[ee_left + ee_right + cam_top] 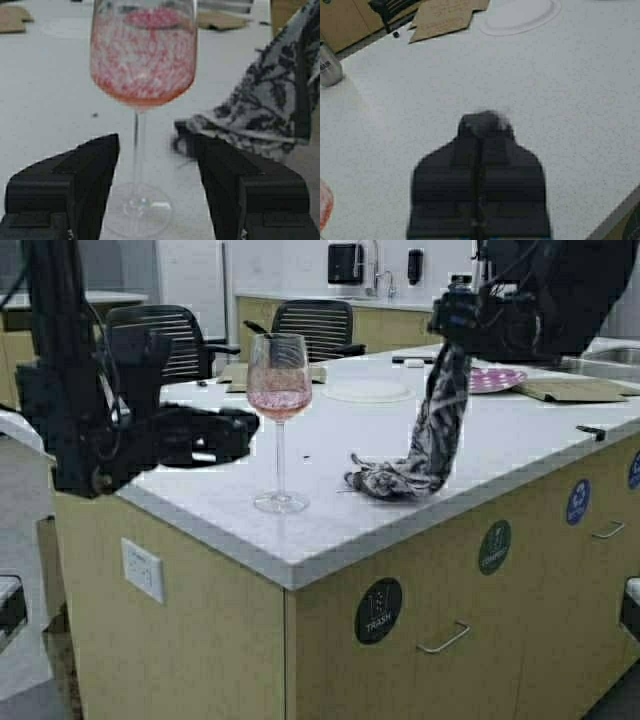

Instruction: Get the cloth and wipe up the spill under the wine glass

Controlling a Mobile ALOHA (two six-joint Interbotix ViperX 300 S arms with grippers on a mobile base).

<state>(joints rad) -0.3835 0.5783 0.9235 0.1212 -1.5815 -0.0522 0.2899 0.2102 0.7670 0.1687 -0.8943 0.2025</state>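
wine glass (pixel 279 420): stood near worktop (pixel 330 525) front edge, pink residue inside | left pincer (pixel 155 185): spread wide beside stem | right pincer (pixel 452 338): clenched on cloth (pixel 425 445), tail trailing on worktop

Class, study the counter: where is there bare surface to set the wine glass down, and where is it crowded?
Bare counter lies between the wine glass and the hanging cloth, and near the front edge right of the cloth. Crowded: the back, with a white plate, pink plate and cardboard.
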